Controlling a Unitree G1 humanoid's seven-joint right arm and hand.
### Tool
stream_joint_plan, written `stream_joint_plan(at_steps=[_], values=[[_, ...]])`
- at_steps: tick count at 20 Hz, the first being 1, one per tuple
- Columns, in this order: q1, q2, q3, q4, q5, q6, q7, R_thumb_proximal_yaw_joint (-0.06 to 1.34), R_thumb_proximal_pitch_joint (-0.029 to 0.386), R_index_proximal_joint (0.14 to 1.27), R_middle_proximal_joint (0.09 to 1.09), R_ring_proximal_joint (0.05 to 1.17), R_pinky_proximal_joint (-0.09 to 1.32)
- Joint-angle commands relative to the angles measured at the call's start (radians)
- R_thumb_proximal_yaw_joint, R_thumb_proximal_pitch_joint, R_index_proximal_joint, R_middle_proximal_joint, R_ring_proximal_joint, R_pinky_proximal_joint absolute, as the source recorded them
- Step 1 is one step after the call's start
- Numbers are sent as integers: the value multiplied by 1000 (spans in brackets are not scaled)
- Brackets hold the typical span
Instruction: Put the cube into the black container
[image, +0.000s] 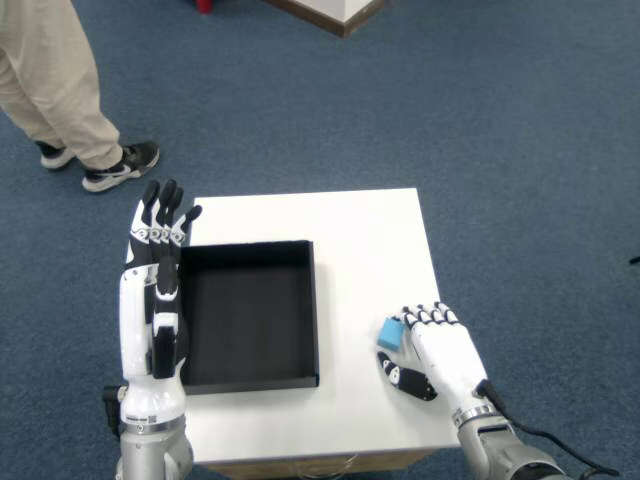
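A small blue cube (390, 333) sits on the white table (360, 240), right of the black container (250, 312). My right hand (438, 352) lies at the table's front right corner. Its curled fingers (422, 316) rest against the cube's right side, and its black thumb (405, 379) lies just below the cube. The cube lies unheld between fingers and thumb, low on the table top. The container is a shallow square tray with nothing in it. My left hand (158, 250) is raised flat with its fingers spread, along the container's left wall.
A person's legs and dark shoes (120, 165) stand on the blue carpet beyond the table's far left. The table's right edge runs close beside my right hand. A wooden-edged object (335, 15) sits at the top of the view.
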Motion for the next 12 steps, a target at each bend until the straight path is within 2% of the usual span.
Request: stream_joint_plan(at_steps=[1,4,12], values=[[-19,-25,-16,4,4,-13,-1,774,67,772,257,234,125],[-17,-24,-21,5,4,-16,1,790,77,831,265,238,123],[-16,-22,-34,4,6,-20,5,846,97,877,286,250,128]])
